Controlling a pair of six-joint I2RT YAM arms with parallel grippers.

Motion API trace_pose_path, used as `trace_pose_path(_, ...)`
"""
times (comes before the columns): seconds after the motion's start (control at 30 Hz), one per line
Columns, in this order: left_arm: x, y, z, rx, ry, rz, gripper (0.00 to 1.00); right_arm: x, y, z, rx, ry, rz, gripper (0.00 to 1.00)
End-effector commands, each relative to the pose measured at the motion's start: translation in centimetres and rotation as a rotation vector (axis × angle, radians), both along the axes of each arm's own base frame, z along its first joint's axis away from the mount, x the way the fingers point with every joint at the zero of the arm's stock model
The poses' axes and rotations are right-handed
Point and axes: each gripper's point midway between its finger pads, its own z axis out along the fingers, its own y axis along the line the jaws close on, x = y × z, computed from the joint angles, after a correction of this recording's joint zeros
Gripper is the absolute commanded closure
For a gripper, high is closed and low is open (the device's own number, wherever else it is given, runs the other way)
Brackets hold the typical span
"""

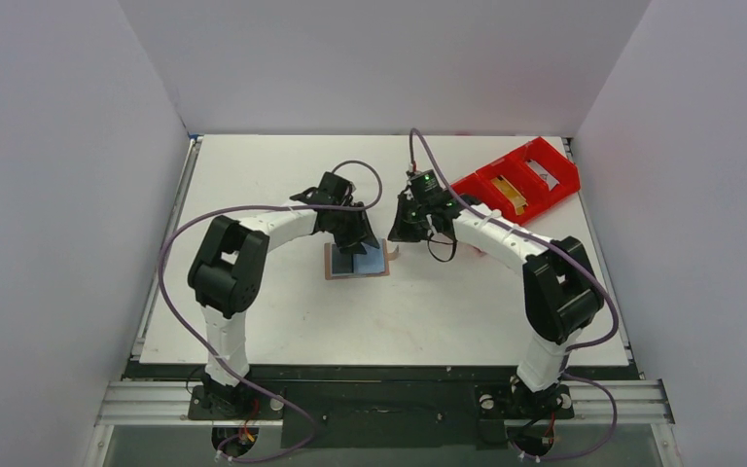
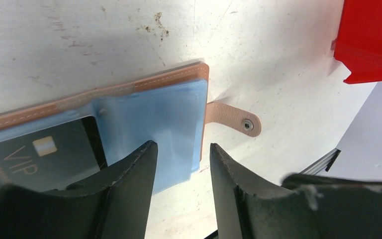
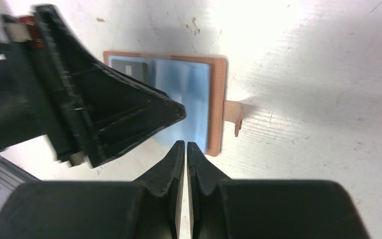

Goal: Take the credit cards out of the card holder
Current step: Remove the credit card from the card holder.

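Note:
The card holder [image 1: 355,263] lies unfolded on the white table, tan outside and pale blue inside, its snap tab [image 2: 234,118] pointing right. A dark card marked VIP [image 2: 40,154] sits in its left sleeve. My left gripper [image 2: 181,145] hangs open just above the holder's right edge [image 2: 169,109], with nothing between its fingers. My right gripper [image 3: 185,143] is shut and empty, its tips close to the holder's edge [image 3: 199,84] beside the tab [image 3: 233,112]. In the right wrist view the left gripper's body [image 3: 129,114] covers much of the holder.
A red compartment tray [image 1: 520,182] stands at the back right of the table, with a yellow item and a pale item in it. Its corner shows in the left wrist view [image 2: 373,40]. White walls enclose the table on three sides.

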Motion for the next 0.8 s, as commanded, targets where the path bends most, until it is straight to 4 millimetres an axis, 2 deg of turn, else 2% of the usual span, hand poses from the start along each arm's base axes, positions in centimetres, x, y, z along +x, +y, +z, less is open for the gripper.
trace_pose_path(0.0, 1.5, -2.3, 1.5, -0.057, -0.064, -0.028, 0.58, 0.8, -1.2, 2.4, 0.011, -0.063, -0.048, 0.96)
trace_pose_path(0.2, 1.4, -2.8, 1.0, -0.057, -0.061, -0.031, 0.56, 0.6, -1.4, 2.4, 0.007, -0.058, -0.045, 0.96)
trace_pose_path(0.4, 2.0, -2.7, 3.3, -0.079, -0.113, -0.035, 0.54, 0.9, -1.2, 2.8, 0.010, -0.062, -0.039, 0.97)
trace_pose_path(0.53, 2.6, -1.7, 5.2, -0.083, -0.152, -0.018, 0.53, 1.0, -0.9, 3.0, 0.015, -0.063, -0.032, 0.97)
trace_pose_path(0.77, 2.7, 0.3, 6.1, -0.065, -0.172, 0.004, 0.53, 0.9, -0.1, 3.5, 0.025, -0.068, -0.015, 0.96)
